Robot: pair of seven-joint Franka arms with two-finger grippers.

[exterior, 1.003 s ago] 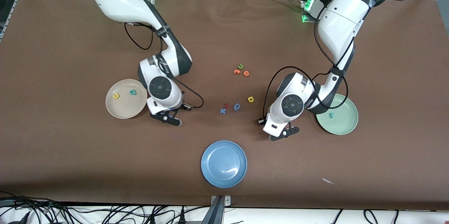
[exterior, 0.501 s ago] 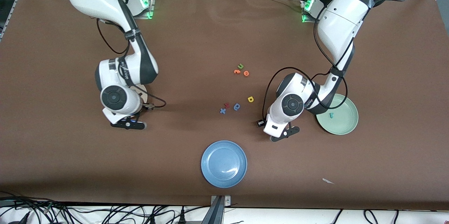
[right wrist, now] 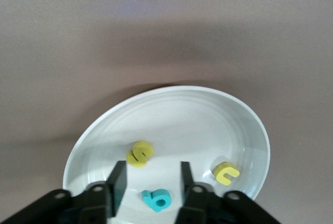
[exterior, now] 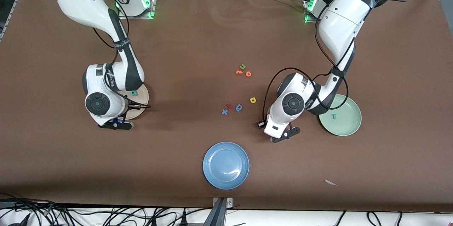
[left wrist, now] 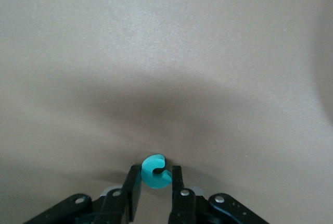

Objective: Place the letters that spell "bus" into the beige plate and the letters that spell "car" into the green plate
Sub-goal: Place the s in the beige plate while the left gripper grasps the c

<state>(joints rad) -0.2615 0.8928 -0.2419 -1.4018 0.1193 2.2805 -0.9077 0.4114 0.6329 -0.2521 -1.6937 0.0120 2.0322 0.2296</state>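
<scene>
The left claw (left wrist: 154, 195) pinches a teal "c" (left wrist: 154, 171) over the tabletop (exterior: 226, 24). The right claw (right wrist: 150, 182), fingers parted and empty, hangs over the beige plate (right wrist: 208, 114) holding yellow "s" (right wrist: 139, 153), yellow "u" (right wrist: 225, 173) and teal "b" (right wrist: 157, 199).

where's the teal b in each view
Front view: teal b on the beige plate, beside the right arm's wrist.
Right wrist view: on that plate, under the open right hand.
Left wrist view: not in it; the left hand grips a teal c.
Shared landmark: the beige plate.
</scene>
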